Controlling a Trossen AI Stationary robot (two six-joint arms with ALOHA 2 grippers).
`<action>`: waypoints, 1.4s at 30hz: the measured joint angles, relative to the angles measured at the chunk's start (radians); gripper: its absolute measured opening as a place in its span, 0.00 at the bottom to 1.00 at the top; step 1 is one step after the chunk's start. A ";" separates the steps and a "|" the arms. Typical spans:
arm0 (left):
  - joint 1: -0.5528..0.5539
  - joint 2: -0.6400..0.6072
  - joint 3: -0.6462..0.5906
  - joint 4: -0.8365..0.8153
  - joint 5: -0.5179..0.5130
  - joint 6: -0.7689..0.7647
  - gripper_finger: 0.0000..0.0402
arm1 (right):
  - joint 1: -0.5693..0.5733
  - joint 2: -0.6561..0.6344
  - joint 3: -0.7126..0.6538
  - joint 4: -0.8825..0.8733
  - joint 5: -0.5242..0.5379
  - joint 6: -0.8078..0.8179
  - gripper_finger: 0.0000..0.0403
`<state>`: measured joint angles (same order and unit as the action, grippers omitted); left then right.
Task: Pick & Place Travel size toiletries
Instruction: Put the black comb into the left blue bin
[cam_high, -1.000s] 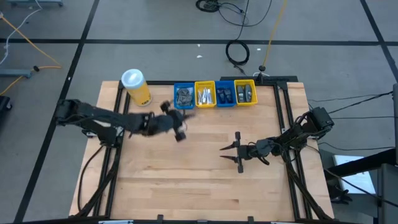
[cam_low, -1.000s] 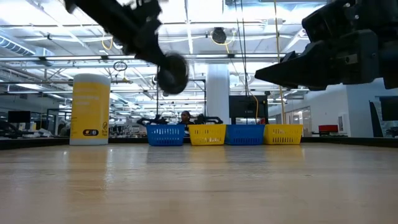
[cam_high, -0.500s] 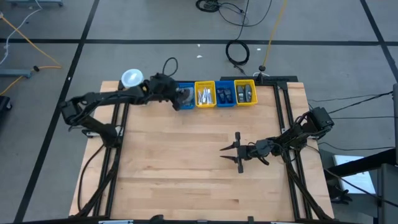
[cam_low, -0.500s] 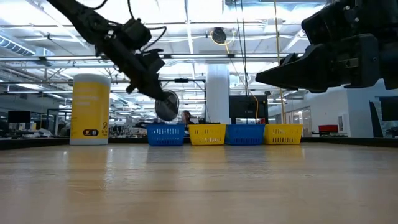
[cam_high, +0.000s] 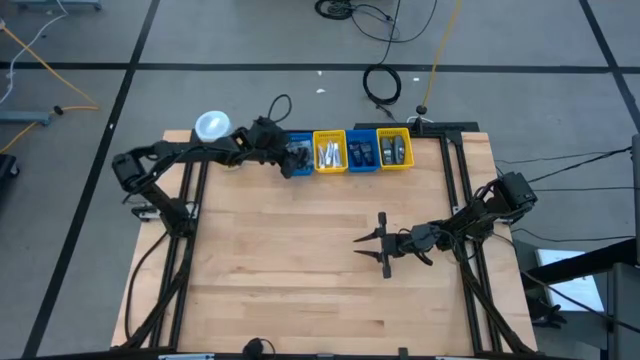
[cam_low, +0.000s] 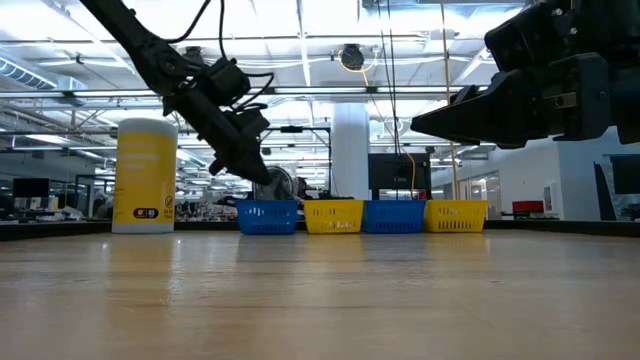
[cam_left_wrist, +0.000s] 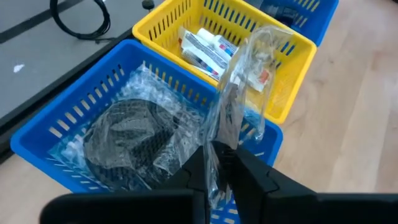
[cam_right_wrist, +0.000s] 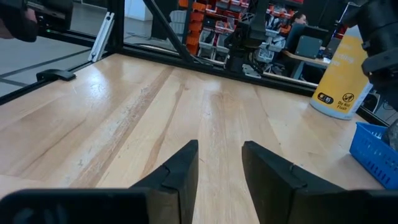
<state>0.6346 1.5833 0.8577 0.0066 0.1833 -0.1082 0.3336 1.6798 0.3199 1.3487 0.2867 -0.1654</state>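
My left gripper (cam_high: 296, 160) is at the far-left blue bin (cam_high: 297, 146), slightly open around a clear wrapper holding a flat dark grey disc (cam_low: 277, 184). In the low view the disc hangs just over that bin's rim (cam_low: 266, 206). Inside the bin (cam_left_wrist: 74, 118) lies another wrapped dark disc (cam_left_wrist: 127, 134). The neighbouring yellow bin (cam_left_wrist: 292, 46) holds thin white tubes with red marks (cam_left_wrist: 205, 46). My right gripper (cam_high: 385, 245) is open and hovers over the table's right-centre, far from the bins; its fingers (cam_right_wrist: 180, 168) frame bare wood. My left gripper (cam_left_wrist: 217, 171) pinches the clear wrapper (cam_left_wrist: 219, 140) between its two fingers, at one edge of the packet. The fingers slant down from the table's left toward the bin. The disc (cam_left_wrist: 226, 109) shows edge-on beyond the fingertips and hangs clear over the blue bin, with loose wrapper (cam_left_wrist: 258, 53) trailing past it.
Several small bins sit in a row at the far edge: blue, yellow (cam_high: 329, 152), blue (cam_high: 362, 151), yellow (cam_high: 395, 149). A big yellow canister (cam_low: 146, 175) with a white lid (cam_high: 211, 126) stands left of them. The table's middle and near part (cam_high: 300, 290) is bare wood.
My left gripper has carried the wrapped disc from above the table's middle toward the far edge, to the far-left blue bin, and has come down until the disc hangs just over the rim. It has eased slightly open around the wrapper.
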 joint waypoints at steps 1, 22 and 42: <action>0.000 0.000 0.000 0.000 0.000 0.008 0.10 | 0.000 0.000 0.000 0.000 0.000 0.000 0.29; 0.073 0.000 0.040 -0.047 -0.025 -0.007 0.56 | 0.000 0.000 0.000 0.000 0.000 0.000 0.29; -0.009 0.001 0.160 -0.177 -0.229 0.076 0.04 | 0.000 0.000 0.000 0.000 0.000 0.000 0.29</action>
<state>0.6258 1.5841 1.0180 -0.1703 -0.0457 -0.0323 0.3336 1.6798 0.3199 1.3491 0.2868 -0.1655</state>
